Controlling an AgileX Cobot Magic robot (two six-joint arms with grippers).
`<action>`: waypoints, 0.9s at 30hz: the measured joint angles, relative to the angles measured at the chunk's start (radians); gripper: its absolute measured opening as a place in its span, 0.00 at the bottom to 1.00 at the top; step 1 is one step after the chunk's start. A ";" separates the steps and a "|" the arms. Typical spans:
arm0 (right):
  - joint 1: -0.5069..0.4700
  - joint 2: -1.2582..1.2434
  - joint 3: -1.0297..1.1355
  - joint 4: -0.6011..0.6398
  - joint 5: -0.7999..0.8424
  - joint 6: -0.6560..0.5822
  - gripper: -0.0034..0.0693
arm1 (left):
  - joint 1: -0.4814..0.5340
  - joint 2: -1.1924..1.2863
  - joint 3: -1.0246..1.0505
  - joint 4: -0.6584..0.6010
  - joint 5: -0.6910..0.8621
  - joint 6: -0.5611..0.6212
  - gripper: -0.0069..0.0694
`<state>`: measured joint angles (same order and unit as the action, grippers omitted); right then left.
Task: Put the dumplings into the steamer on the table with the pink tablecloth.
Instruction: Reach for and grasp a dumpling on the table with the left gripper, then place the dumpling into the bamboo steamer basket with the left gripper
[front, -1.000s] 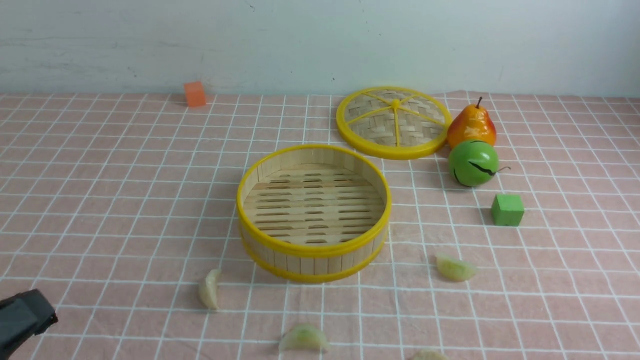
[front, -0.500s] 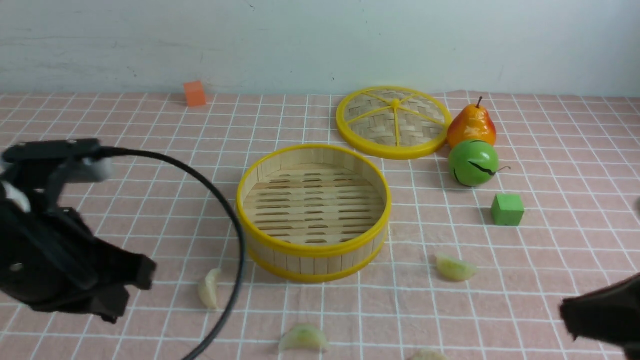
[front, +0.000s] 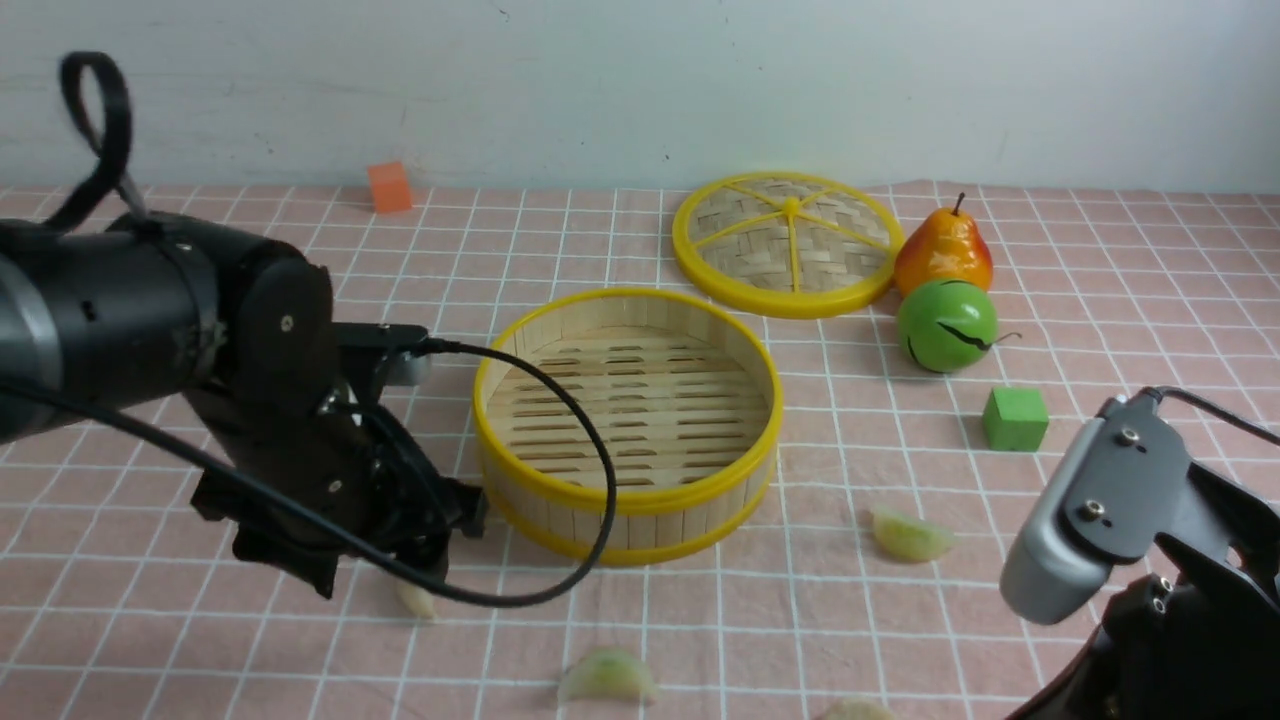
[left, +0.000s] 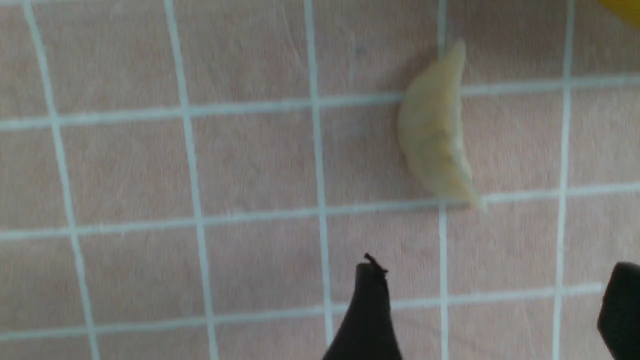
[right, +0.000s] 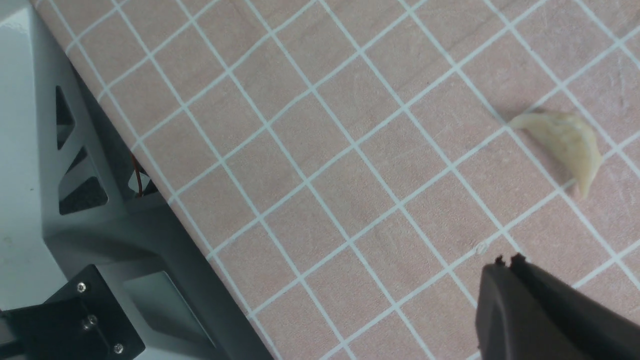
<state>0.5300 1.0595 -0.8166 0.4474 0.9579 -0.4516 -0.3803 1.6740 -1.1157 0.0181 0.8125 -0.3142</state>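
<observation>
a: what's in the steamer (front: 620, 505)?
b: only its slatted bamboo floor shows. glossy crescent dumplings (front: 908, 536) lie outside on the pink tablecloth (front: 180, 330).
a: grippers?
b: left gripper (left: 495, 264) spread above one; right gripper (right: 506, 261) pinched together.

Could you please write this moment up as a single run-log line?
stage: pre-grasp | left tool: open, near cream dumpling, no contact | right tool: shut, near second dumpling, no contact | steamer: empty

Pale pink with white grid lines on the tablecloth (front: 1100, 250). Tan slats, yellow rims on the steamer (front: 627, 520). Glossy cream-green on the dumplings (front: 908, 537); near-edge dumpling (front: 855, 711) seemingly paler, mostly cropped. Orange cube (front: 389, 187) by far edge.
</observation>
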 joint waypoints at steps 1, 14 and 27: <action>0.001 0.000 -0.001 0.000 -0.001 0.000 0.03 | 0.000 0.031 -0.017 0.012 -0.026 -0.009 0.83; 0.001 0.000 -0.001 0.000 0.002 0.000 0.04 | 0.000 0.224 -0.075 0.049 -0.090 -0.066 0.57; 0.001 0.000 -0.001 0.000 -0.002 0.000 0.05 | -0.032 0.169 -0.448 -0.041 0.135 0.087 0.33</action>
<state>0.5311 1.0595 -0.8175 0.4474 0.9554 -0.4516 -0.4118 1.8433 -1.5638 -0.0232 0.9473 -0.2276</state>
